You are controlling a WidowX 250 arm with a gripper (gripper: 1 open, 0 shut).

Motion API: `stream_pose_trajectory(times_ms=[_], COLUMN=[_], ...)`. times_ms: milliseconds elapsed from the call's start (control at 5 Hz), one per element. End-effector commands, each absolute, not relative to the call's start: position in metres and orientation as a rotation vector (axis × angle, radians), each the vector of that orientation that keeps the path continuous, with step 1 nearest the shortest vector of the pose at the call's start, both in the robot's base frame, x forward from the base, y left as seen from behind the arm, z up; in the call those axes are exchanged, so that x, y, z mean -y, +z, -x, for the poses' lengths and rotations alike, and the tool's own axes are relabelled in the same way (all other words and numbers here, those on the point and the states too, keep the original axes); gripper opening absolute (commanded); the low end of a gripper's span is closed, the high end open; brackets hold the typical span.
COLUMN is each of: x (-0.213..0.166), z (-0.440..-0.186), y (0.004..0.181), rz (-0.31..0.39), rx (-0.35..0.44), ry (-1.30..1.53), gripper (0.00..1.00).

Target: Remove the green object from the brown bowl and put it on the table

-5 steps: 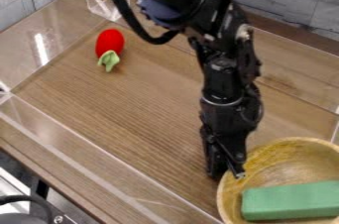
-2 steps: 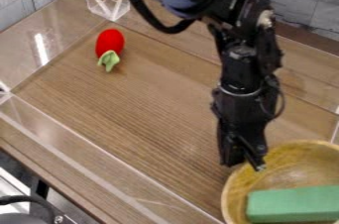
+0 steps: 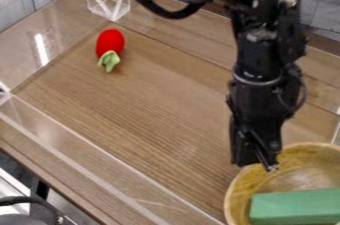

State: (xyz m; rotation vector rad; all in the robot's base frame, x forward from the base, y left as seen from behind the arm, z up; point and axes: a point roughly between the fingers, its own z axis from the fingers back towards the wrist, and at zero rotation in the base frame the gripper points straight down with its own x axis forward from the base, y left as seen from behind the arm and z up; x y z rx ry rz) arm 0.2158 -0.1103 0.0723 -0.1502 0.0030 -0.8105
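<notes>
The brown bowl (image 3: 242, 177) sits at the lower right corner of the table (image 3: 146, 110), partly cut off by the picture's edge. The green object (image 3: 295, 207), a flat green block, lies inside it at the front. My gripper (image 3: 263, 160) hangs from the black arm and points straight down. Its fingers are open, with the tips just at the bowl's back-left rim. Nothing shows between the fingers. The gripper stands behind and left of the green block, apart from it.
A red strawberry-like toy (image 3: 109, 45) with a green stem lies at the back left. Low clear acrylic walls (image 3: 40, 119) run along the table's left, front and back edges.
The arm has moved right and risen a little, carrying the open gripper from the bowl's left side to its back-left rim. Bowl and green block sit slightly lower right in the picture.
</notes>
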Motion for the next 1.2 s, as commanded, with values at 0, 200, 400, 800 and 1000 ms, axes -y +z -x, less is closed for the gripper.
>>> stream_pose_trajectory(times_ms=[0,200,400,800,1000], x=[0.122,0.124,0.132,0.138,0.137], z=[-0.210,-0.196,-0.195,-0.197,-0.200], y=[0.081,0.075,0.074,0.055,0.041], rz=[0.154,0.156,0.154,0.149,0.147], rx=[0.047,0.039,0.040,0.054,0.065], ry=[-0.846,-0.862,-0.826,-0.673,-0.568], gripper=[0.00,0.00,0.00,0.00,0.00])
